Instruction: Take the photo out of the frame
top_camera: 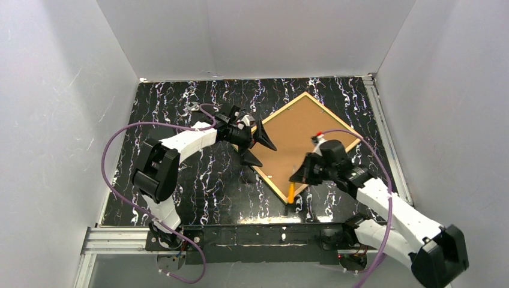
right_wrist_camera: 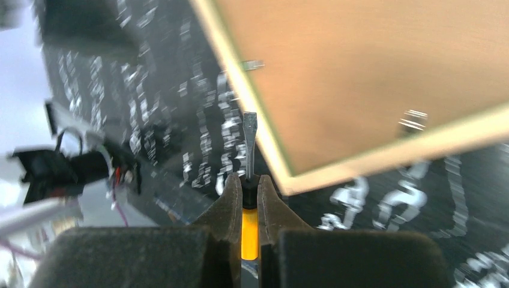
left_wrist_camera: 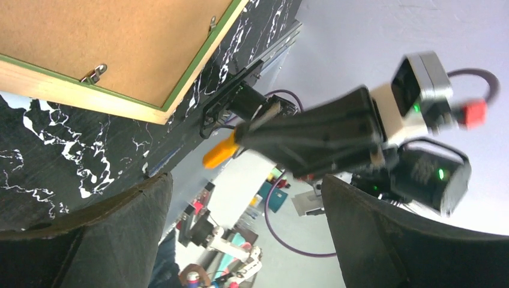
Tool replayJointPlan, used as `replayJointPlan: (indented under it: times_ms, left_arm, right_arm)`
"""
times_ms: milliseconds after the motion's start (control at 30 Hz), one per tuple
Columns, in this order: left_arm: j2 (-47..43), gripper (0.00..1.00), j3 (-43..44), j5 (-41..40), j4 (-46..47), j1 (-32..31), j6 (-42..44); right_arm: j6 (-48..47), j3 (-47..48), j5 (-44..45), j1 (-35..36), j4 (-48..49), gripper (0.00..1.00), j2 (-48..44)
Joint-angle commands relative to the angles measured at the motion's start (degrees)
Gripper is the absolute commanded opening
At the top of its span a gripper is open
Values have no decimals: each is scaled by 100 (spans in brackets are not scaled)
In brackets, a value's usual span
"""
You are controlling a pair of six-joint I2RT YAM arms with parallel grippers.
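Top external: frame (top_camera: 287, 108) lies face-down on the worktop (top_camera: 198, 192), right of centre and turned diamond-wise, w/ brown backing board (top_camera: 294, 138) up, so photo can't be seen. L gripper (top_camera: 268, 156) hangs just beside frame's left corner, fingers wide apart. Right wrist view: R gripper (right_wrist_camera: 249, 198) has fingers clamped on yellow handle of a screwdriver (right_wrist_camera: 249, 231), blade tip at frame's edge close by the near corner, a metal clip (right_wrist_camera: 253, 64) just beyond; touching or not, can't tell.
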Motion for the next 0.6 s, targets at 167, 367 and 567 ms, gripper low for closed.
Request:
replayJointPlan:
  times_ms: [167,367,567]
  left_arm:
    - [-480,98,-247,291,-170,-43,157]
    - [-446,87,-445,232,28,-43,-158]
    - [-490,59,-487,91,-136,-48,-143]
  right_arm:
    - [155,1035,241,1504,1846,1,1423]
    - [179,935,236,1591,2265,1,1549]
    - [328,849,587,1640,2340,1,1442]
